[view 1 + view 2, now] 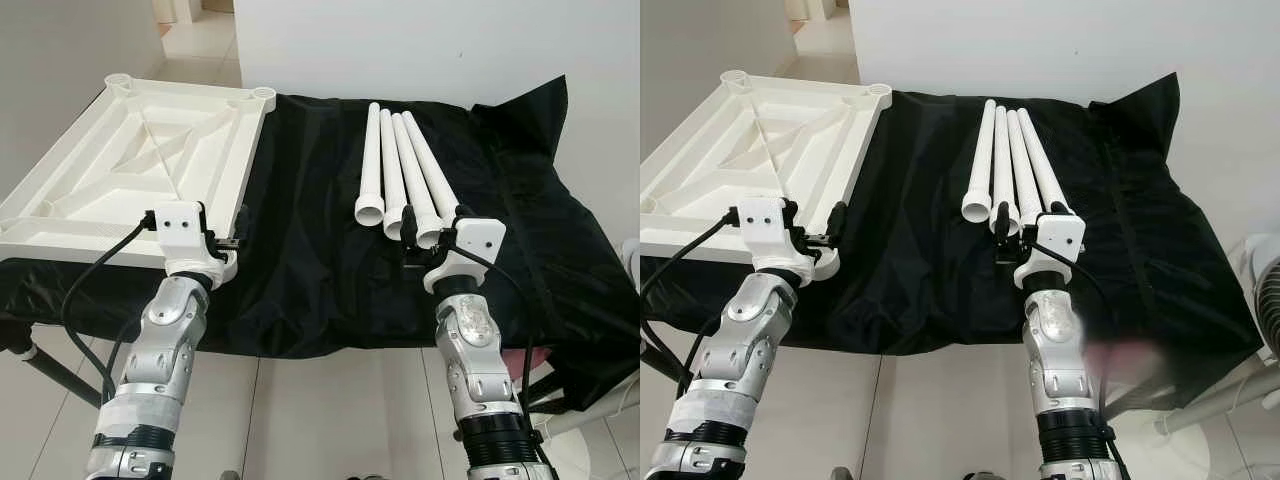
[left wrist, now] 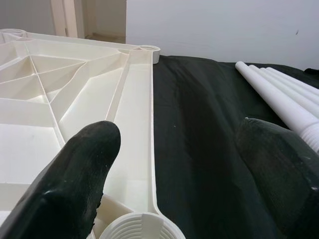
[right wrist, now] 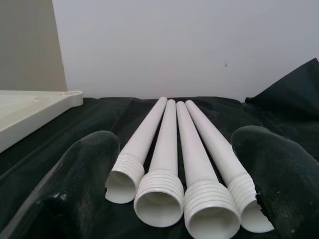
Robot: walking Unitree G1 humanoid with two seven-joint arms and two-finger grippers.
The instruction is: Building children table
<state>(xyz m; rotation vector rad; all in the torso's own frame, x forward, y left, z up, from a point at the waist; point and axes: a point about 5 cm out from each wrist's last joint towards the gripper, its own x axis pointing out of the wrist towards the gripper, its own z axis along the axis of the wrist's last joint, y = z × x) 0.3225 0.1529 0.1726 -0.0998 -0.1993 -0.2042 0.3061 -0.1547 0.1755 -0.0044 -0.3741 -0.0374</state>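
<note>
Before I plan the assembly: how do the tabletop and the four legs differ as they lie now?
The tabletop is one broad flat panel lying underside up, ribs and corner sockets showing; the legs are four slim round tubes lying side by side. The tabletop sits on the robot's left by the left gripper; the legs lie to the right, threaded open ends toward the open right gripper. Both are white plastic, resting on the black cloth.

An upturned white plastic tabletop with ribbed underside (image 1: 140, 165) lies on the left end of the black cloth-covered table (image 1: 320, 270). Four white threaded plastic leg tubes (image 1: 400, 175) lie side by side right of centre, threaded ends toward the front edge.
</note>
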